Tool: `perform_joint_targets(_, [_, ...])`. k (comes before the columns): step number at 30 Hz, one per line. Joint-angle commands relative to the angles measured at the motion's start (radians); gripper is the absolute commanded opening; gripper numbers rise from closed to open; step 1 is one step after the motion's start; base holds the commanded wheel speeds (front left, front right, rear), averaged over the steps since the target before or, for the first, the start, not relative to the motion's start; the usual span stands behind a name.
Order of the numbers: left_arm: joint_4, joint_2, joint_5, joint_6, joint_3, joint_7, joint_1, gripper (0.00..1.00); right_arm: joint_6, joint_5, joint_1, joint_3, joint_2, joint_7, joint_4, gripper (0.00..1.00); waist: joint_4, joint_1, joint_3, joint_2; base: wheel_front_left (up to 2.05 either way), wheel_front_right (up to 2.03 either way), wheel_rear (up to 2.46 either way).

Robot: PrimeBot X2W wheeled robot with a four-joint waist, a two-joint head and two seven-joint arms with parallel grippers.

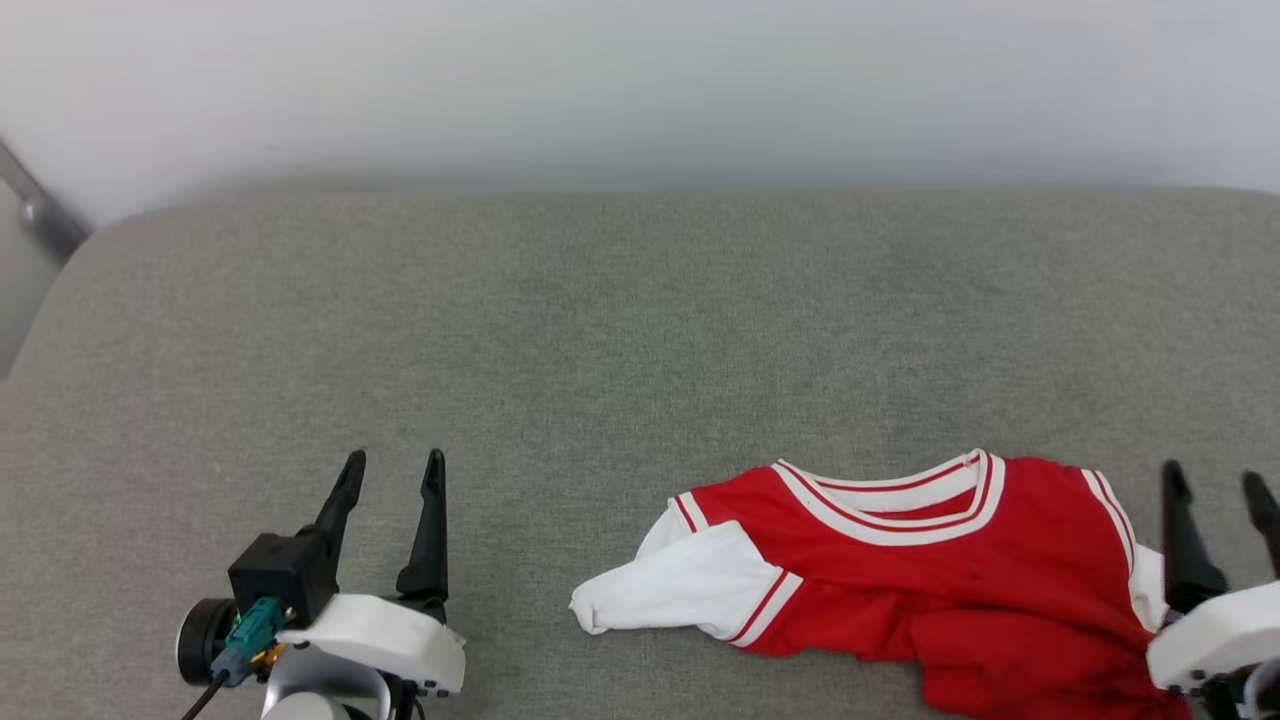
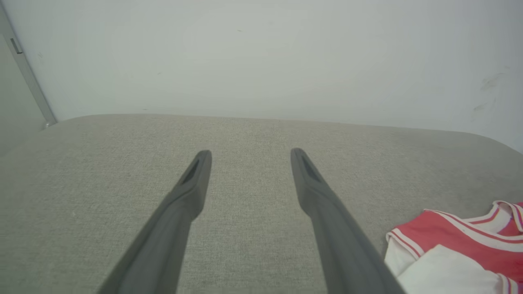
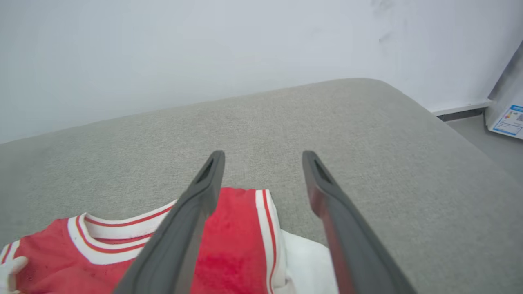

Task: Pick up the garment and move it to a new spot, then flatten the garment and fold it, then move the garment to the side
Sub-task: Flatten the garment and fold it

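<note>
On the near right of the cushion (image 1: 600, 320), a shirt (image 1: 930, 580), collar toward the far side. Well apart to its left, the left gripper (image 1: 395, 457); at its right edge, the right gripper (image 1: 1212, 472). Behind the cushion, a wall (image 1: 640, 90).

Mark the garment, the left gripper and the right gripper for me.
garment (image 1: 960, 590): head view, red chest below the collar.
left gripper (image 1: 395, 460): head view, midway between its fingertips.
right gripper (image 1: 1213, 472): head view, midway between its fingertips.

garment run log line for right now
garment rumpled on grey cushion | left gripper open, apart | right gripper open by its sleeve
</note>
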Motion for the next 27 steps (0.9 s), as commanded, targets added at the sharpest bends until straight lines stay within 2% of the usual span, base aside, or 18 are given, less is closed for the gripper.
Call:
perform_joint_targets(1, [0.001, 0.005, -0.004, 0.005, 0.001, 0.004, 0.012, 1.0, 0.0, -0.005, 0.012, 0.014, -0.006, -0.006, -0.013, 1.0, -0.001, 0.0, -0.019, 0.0, 0.0, 0.0, 0.0])
perform_joint_targets(6, [-0.003, 0.016, -0.009, 0.009, -0.003, 0.025, 0.034, 1.0, 0.0, -0.021, 0.047, 0.093, -0.001, -0.005, -0.08, 1.0, -0.003, 0.0, -0.053, 0.0, 0.0, 0.0, 0.0])
perform_joint_targets(13, [-0.019, 0.026, -0.011, 0.02, 0.0, 0.039, 0.038, 1.0, 0.0, 0.013, 0.091, 0.091, 0.023, 0.092, -0.085, 1.0, -0.008, 0.0, -0.064, 0.0, 0.0, 0.0, 0.0])
perform_joint_targets(18, [-0.032, 0.02, -0.007, 0.021, -0.007, 0.033, 0.008, 1.0, 0.0, 0.071, 0.008, 0.091, -0.038, 0.289, 0.011, 1.0, 0.0, 0.0, -0.024, 0.0, 0.0, 0.0, 0.0])
perform_joint_targets(23, [-0.034, 0.006, 0.005, 0.007, -0.026, 0.023, -0.034, 1.0, 0.0, 0.113, -0.114, 0.156, -0.118, 0.505, 0.08, 1.0, 0.034, 0.0, 0.045, 0.0, 0.0, 0.0, 0.0])
perform_joint_targets(27, [-0.018, -0.01, 0.006, -0.008, -0.039, 0.011, -0.069, 1.0, 0.0, 0.139, -0.223, 0.21, -0.163, 0.622, 0.125, 1.0, 0.06, 0.0, 0.09, 0.0, 0.0, 0.0, 0.0])
